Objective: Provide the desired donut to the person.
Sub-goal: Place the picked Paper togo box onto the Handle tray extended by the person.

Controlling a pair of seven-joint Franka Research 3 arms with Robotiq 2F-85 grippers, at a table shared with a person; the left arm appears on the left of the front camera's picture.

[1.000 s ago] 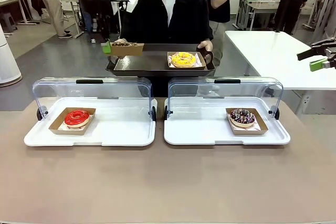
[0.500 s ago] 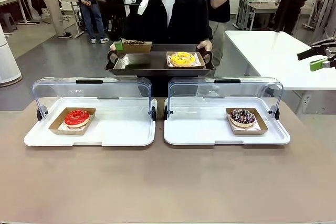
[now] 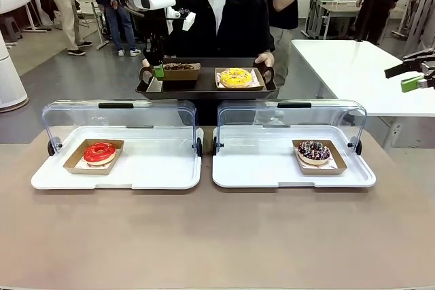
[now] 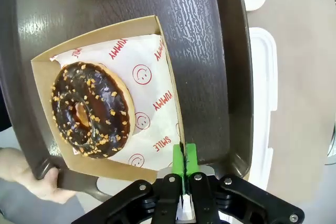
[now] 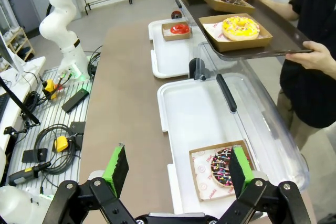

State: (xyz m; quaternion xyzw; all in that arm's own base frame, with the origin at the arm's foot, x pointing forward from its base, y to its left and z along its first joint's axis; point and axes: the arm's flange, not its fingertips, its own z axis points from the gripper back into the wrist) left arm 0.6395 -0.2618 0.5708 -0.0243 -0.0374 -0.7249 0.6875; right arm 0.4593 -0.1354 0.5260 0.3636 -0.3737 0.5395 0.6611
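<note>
The left gripper (image 4: pixel 183 157) is clenched on the edge of a cardboard box (image 4: pixel 165 51) holding the chocolate donut (image 4: pixel 92 109), which rests on the dark tray (image 3: pixel 204 86) the person (image 3: pixel 216 18) holds beyond the bench (image 3: pixel 217 236), beside a yellow donut (image 3: pixel 236 76). The right gripper (image 5: pixel 176 169) hangs released off to the right of the right white tray (image 5: pixel 181 114), where a sprinkled donut (image 5: pixel 227 167) sits.

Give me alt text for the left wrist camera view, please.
The left gripper, fingers shut on the rim of a cardboard tray, sets a chocolate donut with nut bits on the dark serving tray. The person's hand grips that tray's handle.
</note>
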